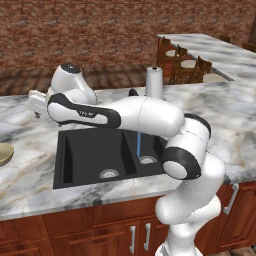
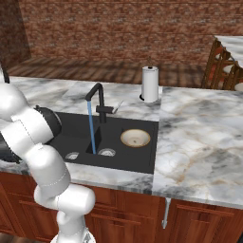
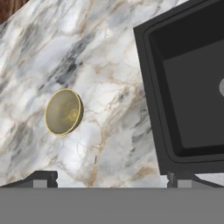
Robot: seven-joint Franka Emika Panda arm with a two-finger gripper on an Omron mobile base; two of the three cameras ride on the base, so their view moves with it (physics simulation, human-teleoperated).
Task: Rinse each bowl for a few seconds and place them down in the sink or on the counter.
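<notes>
The olive-tan bowl (image 3: 64, 112) sits upright on the marble surface (image 3: 109, 65), off to one side of the black sink (image 3: 183, 87) and well apart from its rim; in the left base view the bowl (image 1: 4, 153) shows at the far left edge of the surface (image 1: 30, 175), left of the sink (image 1: 85, 150). The cream bowl (image 2: 135, 138) with the brownish rim lies in the right-hand basin of the sink (image 2: 142, 161), beside a round steel drain (image 2: 107, 152). A thin blue stream of water (image 2: 91, 128) falls from the black faucet (image 2: 97, 99) into the sink near that drain. The white arm (image 1: 135, 115) reaches leftward over the sink, its hand (image 1: 37, 102) above the surface at the sink's left end. The jaws stand spread wide and hold nothing; their two dark tips rise at the bottom of the hand view, with the olive-tan bowl ahead of them. A white paper-towel roll (image 2: 150, 83) stands upright behind the sink.
</notes>
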